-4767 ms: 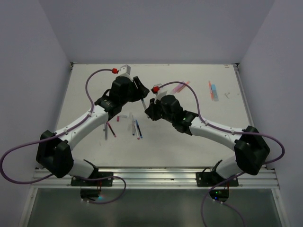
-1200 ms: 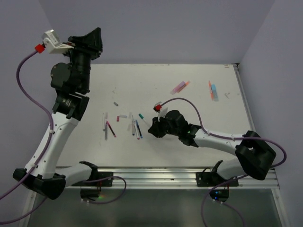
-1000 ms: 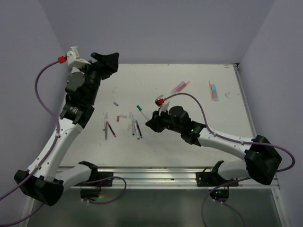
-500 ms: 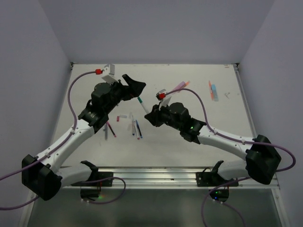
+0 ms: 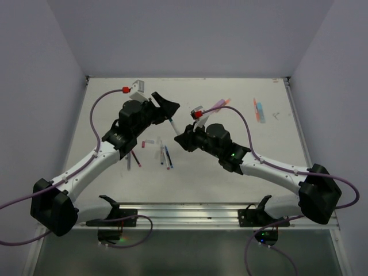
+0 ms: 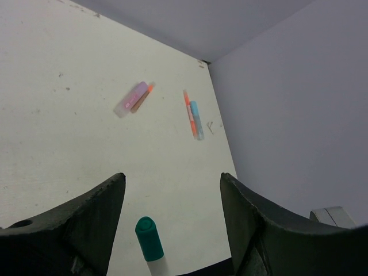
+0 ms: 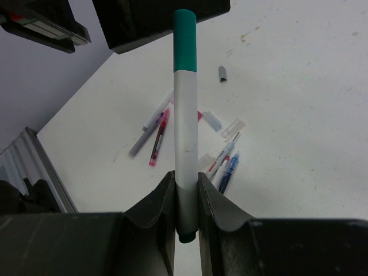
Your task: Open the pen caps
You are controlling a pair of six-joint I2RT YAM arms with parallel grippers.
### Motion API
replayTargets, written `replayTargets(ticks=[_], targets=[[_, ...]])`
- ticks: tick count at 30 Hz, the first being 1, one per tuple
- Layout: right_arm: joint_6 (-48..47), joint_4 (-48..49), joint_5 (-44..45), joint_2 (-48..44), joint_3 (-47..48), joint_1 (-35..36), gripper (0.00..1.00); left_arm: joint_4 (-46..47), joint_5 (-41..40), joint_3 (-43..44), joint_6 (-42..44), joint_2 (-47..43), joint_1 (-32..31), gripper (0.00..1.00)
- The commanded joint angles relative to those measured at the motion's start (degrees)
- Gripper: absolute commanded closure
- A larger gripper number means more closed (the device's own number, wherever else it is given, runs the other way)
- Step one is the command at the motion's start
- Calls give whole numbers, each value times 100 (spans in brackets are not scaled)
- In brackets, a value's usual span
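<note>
- The teal cap [image 7: 185, 40] sits on the upper end of a white-bodied pen [image 7: 185, 144]. The pen is held up off the tabletop [image 5: 230, 172], roughly mid-way between the two arms.
- The right tool [image 7: 185, 185] is pinching the pen near its lower end, with its fingers pressed against the barrel on both sides.
- The left tool [image 6: 171, 190] is spread. In its own wrist view the cap stands in the gap between the fingers, touching neither, and only partly inside.
- The step in hand looks like lining up the left tool on this cap, so the cap is not yet off.
- The next move probably calls for the left tool to come further over the cap and close on the teal part alone, then pull along the pen's axis while the right tool holds firm.
- The other pens [image 7: 156, 133] lie on the tabletop below, with a few loose caps among them.
</note>
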Motion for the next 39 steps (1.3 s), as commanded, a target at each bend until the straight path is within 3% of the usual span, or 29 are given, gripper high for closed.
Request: replayTargets(ticks=[1,11,23,28,35,39], targets=[[66,407,119,37,268,3,100,239,3,-23,-173,44,-94,30],[74,443,111,160,329,-5,100,204,-5,21,-156,141,-182,40],[92,460,111,169,285,3,100,142,-216,30,-85,124,-199,66],[83,451,102,204,321,-5,100,142,-251,3,-33,133,-208,100],[-31,162,-222,371,400,-14,100,300,-243,118,327,97,-226,100],[-128,4,-276,362,531,-5,85,406,-67,135,678,106,-235,100]])
